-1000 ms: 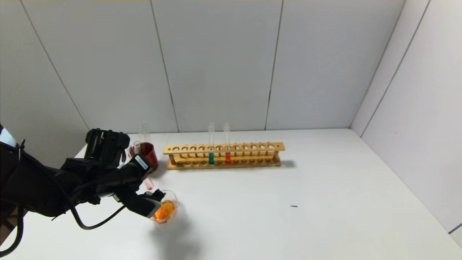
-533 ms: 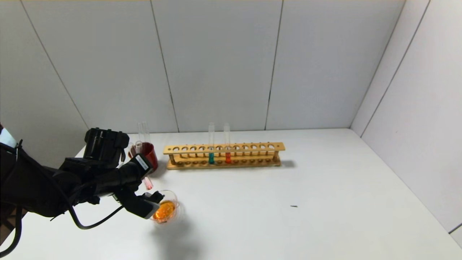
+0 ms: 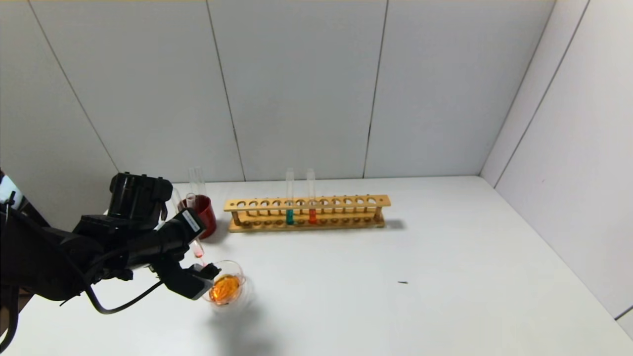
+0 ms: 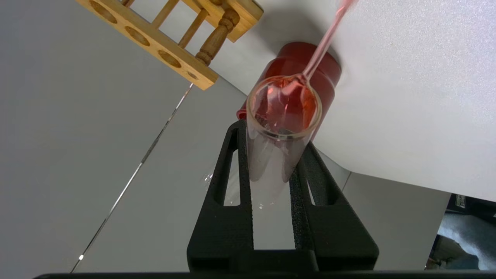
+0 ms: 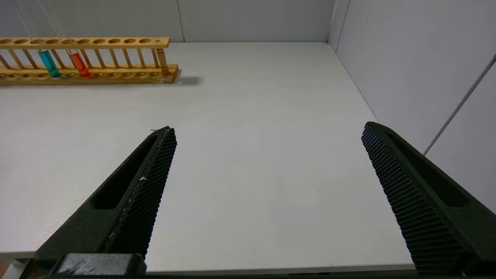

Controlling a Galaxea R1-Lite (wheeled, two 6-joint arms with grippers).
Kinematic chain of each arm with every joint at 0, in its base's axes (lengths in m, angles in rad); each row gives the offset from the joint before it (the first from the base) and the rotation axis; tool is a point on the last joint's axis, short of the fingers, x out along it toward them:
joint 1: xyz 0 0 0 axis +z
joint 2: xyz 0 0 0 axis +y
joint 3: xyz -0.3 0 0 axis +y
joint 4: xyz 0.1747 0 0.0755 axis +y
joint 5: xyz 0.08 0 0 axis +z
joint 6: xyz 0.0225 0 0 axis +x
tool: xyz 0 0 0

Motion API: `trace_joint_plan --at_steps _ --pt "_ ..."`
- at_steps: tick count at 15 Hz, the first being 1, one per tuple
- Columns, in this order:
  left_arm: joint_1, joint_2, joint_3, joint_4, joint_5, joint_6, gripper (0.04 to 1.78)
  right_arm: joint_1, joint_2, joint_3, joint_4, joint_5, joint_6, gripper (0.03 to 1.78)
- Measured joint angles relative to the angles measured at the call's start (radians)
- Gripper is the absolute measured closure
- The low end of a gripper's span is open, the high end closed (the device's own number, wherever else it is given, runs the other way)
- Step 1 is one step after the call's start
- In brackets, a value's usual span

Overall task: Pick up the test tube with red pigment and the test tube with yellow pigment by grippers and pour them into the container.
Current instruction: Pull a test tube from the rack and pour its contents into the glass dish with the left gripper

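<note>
At the near left of the tabletop, your left end effector hangs tipped above the container, and the small white label on its black housing carries print too fine to read; no other writing or brand shows anywhere. You have the left end effector's fingers clamped on the test tube with red pigment, which sits between them with its open mouth turned toward the wrist camera. In the head view, the tube slants so that its pink-tinted end pokes out just past the end effector, directly behind the container's rim. The container holds orange liquid and rests on the tabletop, touching nothing else that you can make out. Just behind your left end effector stands the dark red cup with clear tubes leaning in it. To the cup's right, the wooden rack holds a teal tube and an orange-red tube upright with one empty hole between them. Your right end effector is parked over bare tabletop on the right side, well apart from the rack, its fingers spread wide with nothing between them.
</note>
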Motion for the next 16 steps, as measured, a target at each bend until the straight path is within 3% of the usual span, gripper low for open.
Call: trace_joint_plan --at_steps 5,16 --pt "-0.047 -0.016 0.001 0.001 0.063 0.002 1.5 0.0 0.0 0.0 0.0 0.0 0.0 0.06" --pt "-0.06 -0.041 0.003 0.0 0.079 0.061 1.5 0.0 0.0 0.0 0.0 0.0 0.0 0.06"
